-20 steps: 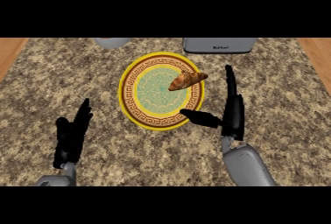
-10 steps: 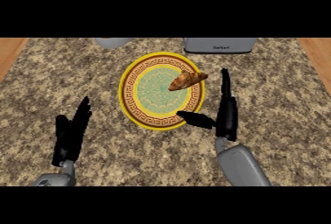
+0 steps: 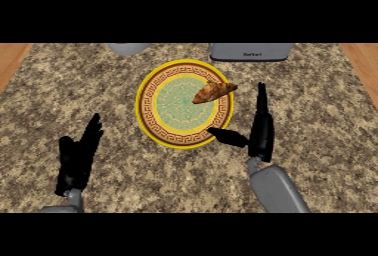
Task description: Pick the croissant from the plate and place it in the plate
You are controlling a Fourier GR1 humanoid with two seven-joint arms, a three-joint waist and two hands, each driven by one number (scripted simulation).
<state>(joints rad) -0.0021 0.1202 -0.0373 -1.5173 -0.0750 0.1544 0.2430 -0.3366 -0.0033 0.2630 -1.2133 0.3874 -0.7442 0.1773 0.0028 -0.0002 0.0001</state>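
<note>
Nearest, the left hand (image 3: 77,160) rests open on the granite counter (image 3: 325,115). The right hand (image 3: 258,130), fingers straight and empty, stands beside the gold-rimmed plate (image 3: 151,95), whose right rim carries the croissant (image 3: 214,92).

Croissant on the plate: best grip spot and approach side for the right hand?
Grip the croissant across its thicker middle, coming from the right. It lies slanted on the plate's right rim, its upper end overhanging toward the open right hand, so thumb and fingers could likely close across its width there.
</note>
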